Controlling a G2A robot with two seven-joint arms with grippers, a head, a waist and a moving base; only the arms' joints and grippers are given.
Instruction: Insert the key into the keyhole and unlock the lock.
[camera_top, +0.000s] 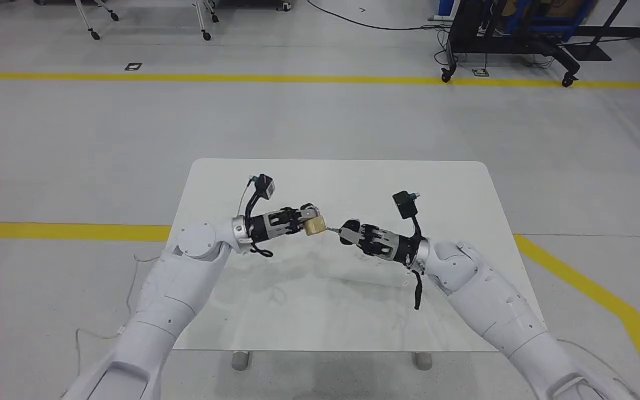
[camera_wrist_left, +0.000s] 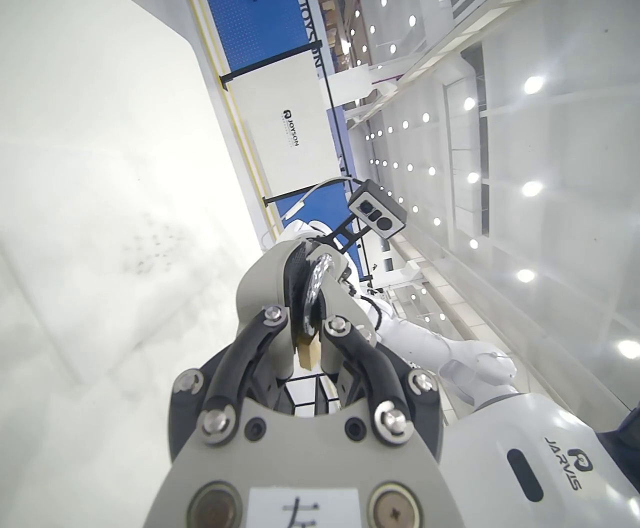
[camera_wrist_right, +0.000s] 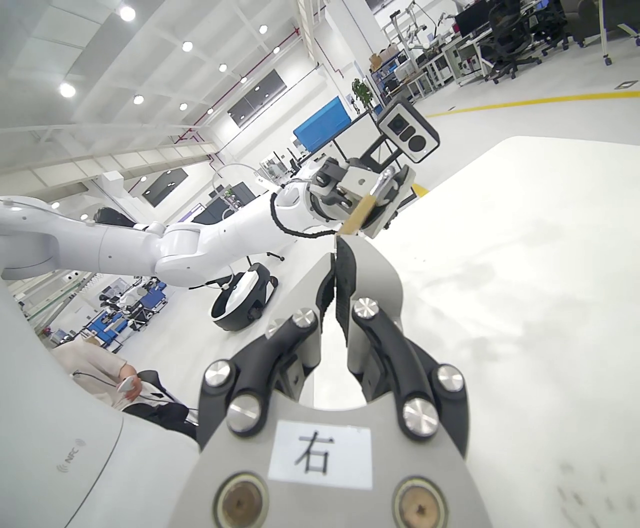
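- My left claw (camera_wrist_left: 312, 285) is clenched on the lock (camera_wrist_left: 308, 352).
- My right claw (camera_wrist_right: 342, 250) is clenched, its tips a little short of the lock's brass end; I can make out the key between them.
- I judge insertion is barely begun, with turning and unlocking still left.

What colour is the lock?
The lock has a brass-gold body and a silver shackle; clearest in the right wrist view.

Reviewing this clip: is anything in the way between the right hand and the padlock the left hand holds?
Nothing visible. The left hand holds the padlock above the table; the shut right hand has its tips a little short of the brass end. The key itself is thin but can be made out between them.
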